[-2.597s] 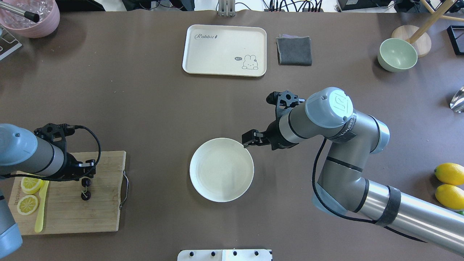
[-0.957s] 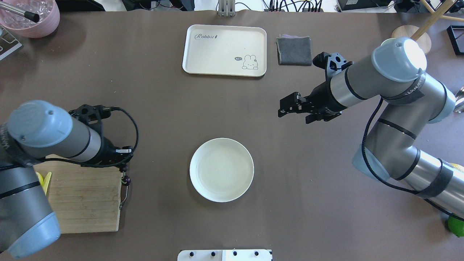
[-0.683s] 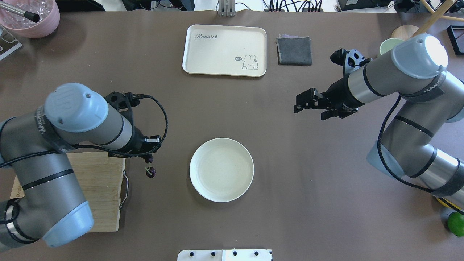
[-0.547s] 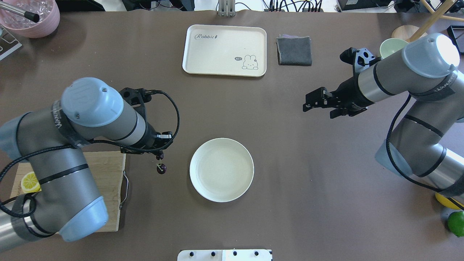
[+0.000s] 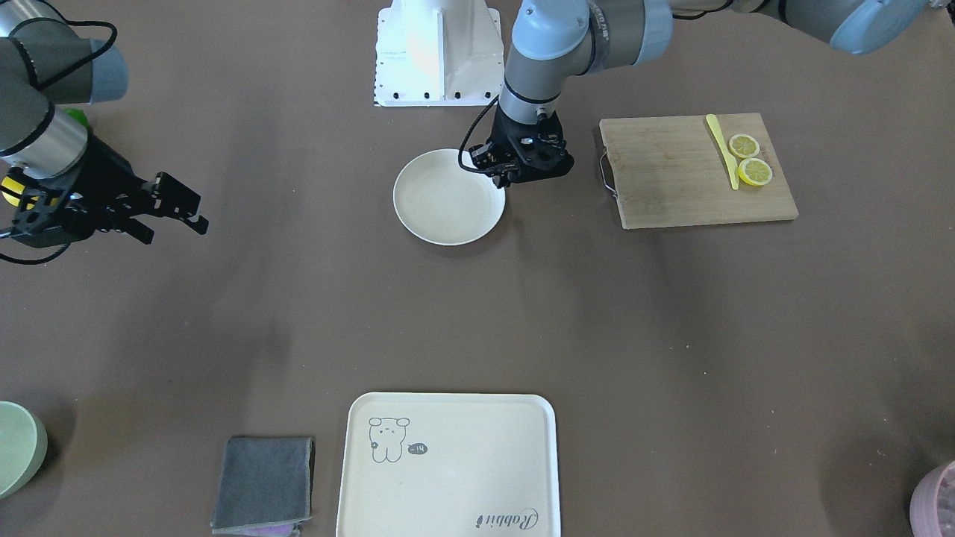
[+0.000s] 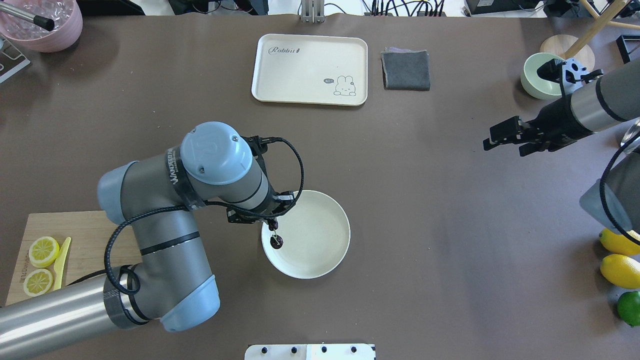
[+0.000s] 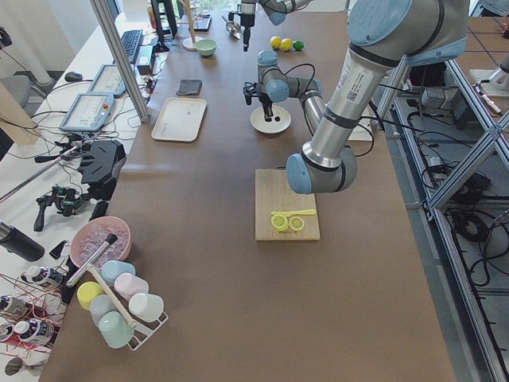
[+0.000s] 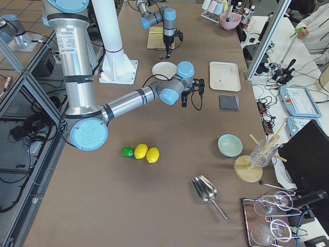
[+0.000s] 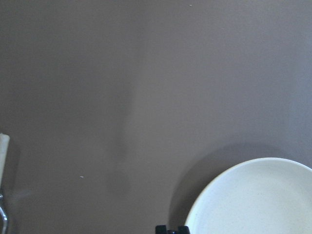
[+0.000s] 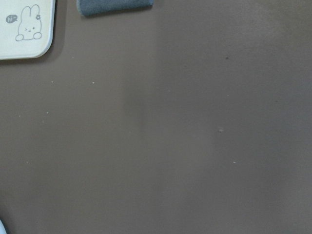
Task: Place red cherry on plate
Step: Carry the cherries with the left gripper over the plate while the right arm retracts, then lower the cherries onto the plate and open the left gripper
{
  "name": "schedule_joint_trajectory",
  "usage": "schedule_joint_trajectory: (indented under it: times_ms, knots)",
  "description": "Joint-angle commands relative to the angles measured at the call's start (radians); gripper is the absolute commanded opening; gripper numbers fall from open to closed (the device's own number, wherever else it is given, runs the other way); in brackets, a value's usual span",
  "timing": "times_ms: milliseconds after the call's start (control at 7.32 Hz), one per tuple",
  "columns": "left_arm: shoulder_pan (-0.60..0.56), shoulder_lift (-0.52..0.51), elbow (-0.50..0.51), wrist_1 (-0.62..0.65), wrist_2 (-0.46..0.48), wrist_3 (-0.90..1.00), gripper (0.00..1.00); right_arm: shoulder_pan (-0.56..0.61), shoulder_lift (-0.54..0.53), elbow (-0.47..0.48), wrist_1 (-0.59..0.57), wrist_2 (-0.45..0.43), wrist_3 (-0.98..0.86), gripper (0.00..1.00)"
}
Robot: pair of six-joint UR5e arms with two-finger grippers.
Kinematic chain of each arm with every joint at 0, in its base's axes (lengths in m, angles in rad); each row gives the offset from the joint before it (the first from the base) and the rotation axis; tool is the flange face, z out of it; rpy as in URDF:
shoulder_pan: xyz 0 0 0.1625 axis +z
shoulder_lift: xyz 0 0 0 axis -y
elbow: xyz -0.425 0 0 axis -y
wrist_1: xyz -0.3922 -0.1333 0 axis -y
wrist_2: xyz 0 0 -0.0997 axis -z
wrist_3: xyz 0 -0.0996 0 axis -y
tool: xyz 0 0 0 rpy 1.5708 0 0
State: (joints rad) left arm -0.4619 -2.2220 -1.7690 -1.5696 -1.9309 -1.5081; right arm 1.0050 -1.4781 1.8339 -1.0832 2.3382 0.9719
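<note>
The red cherry (image 6: 276, 242), a tiny dark pair on a thin stem, dangles from my left gripper (image 6: 272, 224), which is shut on its stem. It hangs just above the left part of the round cream plate (image 6: 315, 245) at the table's middle. In the front-facing view the left gripper (image 5: 515, 173) stands over the plate's rim (image 5: 436, 216) and hides the cherry. The left wrist view shows only the plate's edge (image 9: 253, 200) at the bottom right. My right gripper (image 6: 502, 137) is open and holds nothing, far right of the plate.
A wooden cutting board (image 6: 75, 227) with lemon slices (image 6: 42, 250) and a yellow knife lies at the left. At the back are a cream tray (image 6: 300, 70), a grey cloth (image 6: 406, 70) and a green bowl (image 6: 535, 80). Whole lemons (image 6: 620, 270) lie at the right edge.
My left arm has carried the cherry from the cutting board rightward to above the plate's left part. My right arm has drawn back from the plate toward the far right.
</note>
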Motion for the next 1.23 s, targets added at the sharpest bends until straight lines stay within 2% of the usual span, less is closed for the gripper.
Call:
schedule_joint_trajectory:
  times_ms: [0, 137, 410, 820, 957, 1094]
  knots:
    - [0.057, -0.044, 0.071, -0.059, 0.050, -0.027, 0.00, 0.079, -0.082, -0.001, 0.000, 0.036, -0.138, 1.00]
    - [0.064, -0.066, 0.119, -0.096, 0.064, -0.044, 0.00, 0.104, -0.115, -0.002, 0.000, 0.041, -0.189, 1.00]
    - [0.075, -0.076, 0.140, -0.101, 0.066, -0.049, 0.00, 0.153, -0.175, -0.001, 0.000, 0.053, -0.286, 1.00]
    - [0.075, -0.096, 0.164, -0.102, 0.066, -0.049, 0.00, 0.172, -0.199, -0.001, 0.005, 0.067, -0.305, 1.00]
    - [0.075, -0.096, 0.163, -0.102, 0.066, -0.047, 0.04, 0.173, -0.205, 0.001, 0.008, 0.067, -0.306, 1.00]
    - [0.075, -0.096, 0.163, -0.102, 0.066, -0.047, 0.40, 0.172, -0.208, 0.001, 0.008, 0.067, -0.306, 1.00]
